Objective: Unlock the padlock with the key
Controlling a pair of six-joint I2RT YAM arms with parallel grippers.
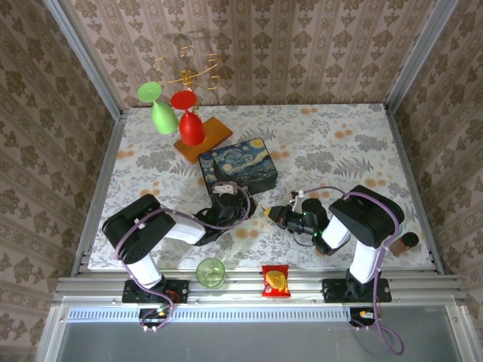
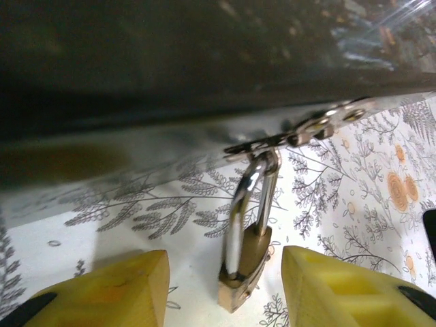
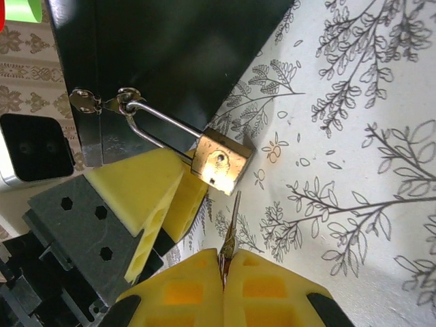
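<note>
The small brass padlock (image 2: 245, 262) hangs by its silver shackle from the metal hasp (image 2: 306, 129) on the blue painted box (image 1: 238, 167). My left gripper (image 2: 225, 286) is open. Its yellow fingers (image 2: 122, 286) stand on either side of the padlock with a gap on each side. In the right wrist view the padlock (image 3: 219, 163) shows its bottom face. My right gripper (image 3: 225, 269) is shut on the thin dark key (image 3: 231, 228). The key's tip points up at the padlock's lower edge, just short of it. From above, both grippers (image 1: 240, 202) (image 1: 272, 213) meet in front of the box.
A green cup (image 1: 210, 271) and a red-and-yellow snack packet (image 1: 275, 280) sit at the near edge. Green (image 1: 162, 115) and red (image 1: 191, 124) glasses hang from a gold stand over a wooden board (image 1: 204, 138) behind the box. A brown object (image 1: 407, 243) lies at the right edge.
</note>
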